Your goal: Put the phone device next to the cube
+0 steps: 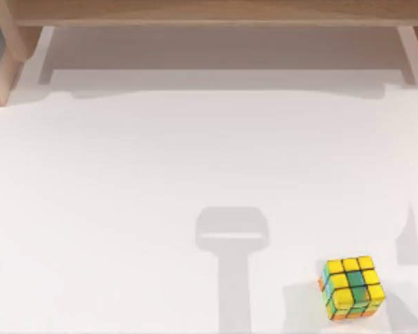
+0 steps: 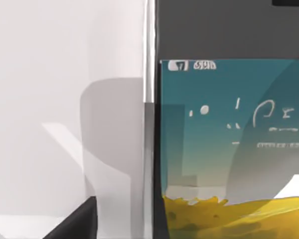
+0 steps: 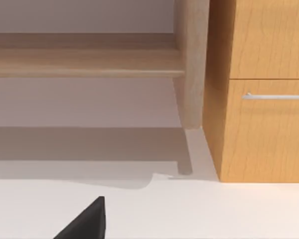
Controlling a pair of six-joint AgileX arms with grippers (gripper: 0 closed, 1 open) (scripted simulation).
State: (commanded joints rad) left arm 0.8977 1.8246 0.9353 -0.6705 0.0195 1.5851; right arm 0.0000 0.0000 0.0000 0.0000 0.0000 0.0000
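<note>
- One cube [image 1: 352,287], mostly yellow tiles with green and orange among black grid lines, sits at the near right of the white table [image 1: 125,209].
- One phone device [image 2: 229,149] fills the right half of the left wrist view very close to that camera: white frame edge, teal screen over a yellow band, small white writing too blurred to read.
- Whether either gripper's fingers are spread or pinching, I cannot tell.
- A wooden shelf [image 1: 209,14] spans the far edge.
- A wooden cabinet [image 3: 264,89] with one metal handle [image 3: 276,96] stands far off.
</note>
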